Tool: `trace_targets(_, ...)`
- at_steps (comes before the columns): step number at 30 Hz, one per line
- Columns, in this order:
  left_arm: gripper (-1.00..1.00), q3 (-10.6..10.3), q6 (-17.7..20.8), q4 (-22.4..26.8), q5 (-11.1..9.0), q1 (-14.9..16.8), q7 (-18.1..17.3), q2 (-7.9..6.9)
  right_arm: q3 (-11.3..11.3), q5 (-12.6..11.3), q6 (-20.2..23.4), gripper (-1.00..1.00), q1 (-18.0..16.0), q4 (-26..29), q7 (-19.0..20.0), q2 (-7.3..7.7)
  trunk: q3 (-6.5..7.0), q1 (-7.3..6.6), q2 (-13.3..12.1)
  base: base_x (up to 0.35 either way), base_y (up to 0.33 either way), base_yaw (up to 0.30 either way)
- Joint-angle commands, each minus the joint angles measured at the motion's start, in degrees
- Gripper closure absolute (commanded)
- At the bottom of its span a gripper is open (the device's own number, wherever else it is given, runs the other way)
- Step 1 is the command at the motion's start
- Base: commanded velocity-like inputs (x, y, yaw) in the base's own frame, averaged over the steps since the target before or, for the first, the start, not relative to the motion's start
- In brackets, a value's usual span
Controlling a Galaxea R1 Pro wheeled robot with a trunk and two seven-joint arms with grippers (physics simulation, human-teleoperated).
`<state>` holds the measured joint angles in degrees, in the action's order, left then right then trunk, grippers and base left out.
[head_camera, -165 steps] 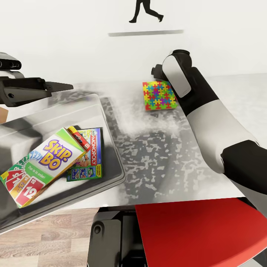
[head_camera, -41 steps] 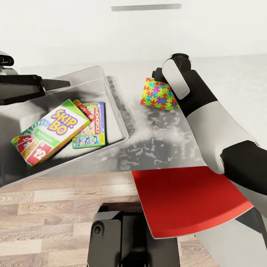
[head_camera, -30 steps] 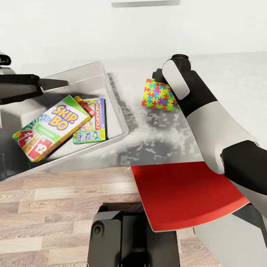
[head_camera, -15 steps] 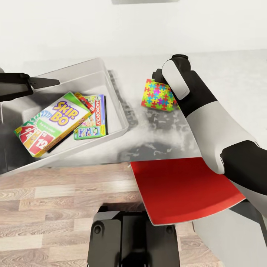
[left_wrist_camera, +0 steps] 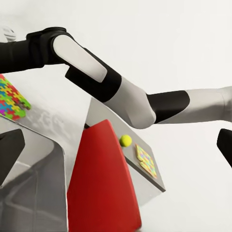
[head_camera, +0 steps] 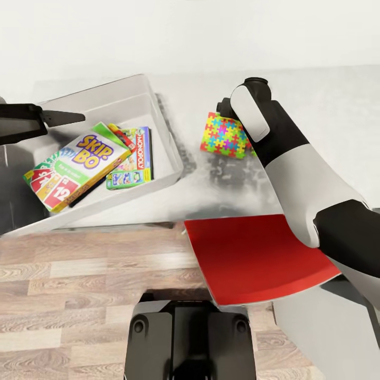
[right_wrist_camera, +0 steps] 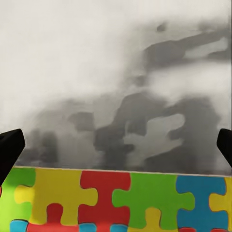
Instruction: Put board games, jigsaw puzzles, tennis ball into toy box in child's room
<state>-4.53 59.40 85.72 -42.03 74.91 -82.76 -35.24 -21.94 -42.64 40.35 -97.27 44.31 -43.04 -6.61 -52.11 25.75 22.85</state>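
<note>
1. The jigsaw puzzle (head_camera: 226,136) sits right of centre in the upper half of the head view, tilted above the light grey table (head_camera: 221,184) and partly behind the right arm (head_camera: 295,158); in the right wrist view its coloured pieces (right_wrist_camera: 116,200) span the lower edge between the two dark fingertips (right_wrist_camera: 10,147), so the right gripper appears to hold it.
2. The toy box (head_camera: 163,142) lies at the upper left of the head view — inside it the Skip-Bo box (head_camera: 76,164) overlaps a Monopoly box (head_camera: 132,158).
3. The left gripper (head_camera: 58,117) hangs at the left edge over the toy box; whether it is wide or narrow, I cannot tell.
4. In the left wrist view a tennis ball (left_wrist_camera: 125,140) and a second puzzle (left_wrist_camera: 146,161) rest on a grey surface beside a red chair (left_wrist_camera: 101,188).
</note>
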Motion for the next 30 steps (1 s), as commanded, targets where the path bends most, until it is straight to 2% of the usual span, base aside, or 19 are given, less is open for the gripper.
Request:
trace_targets(1,-1.00,-0.12,0.60,-0.02,-0.16,0.06,-0.13,-0.07,-0.21,-1.48,-0.01,-1.00,-0.02,-0.72,-0.55,0.02,-0.08,0.03,0.07,-0.108,0.000,0.000)
trace_targets(18,-1.00,-0.12,0.60,-0.02,-0.16,0.06,-0.12,-0.18,-0.21,-1.48,-0.01,-1.00,-0.02,-0.71,-0.55,0.08,-0.08,0.03,0.07,-0.146,0.000,0.000)
trace_targets(30,-1.00,-0.07,0.60,-0.03,-0.16,0.06,-0.14,-0.18,-0.21,-1.52,-0.01,-1.00,-0.02,-0.71,-0.55,0.11,-0.08,0.03,0.07,-0.021,0.000,0.000)
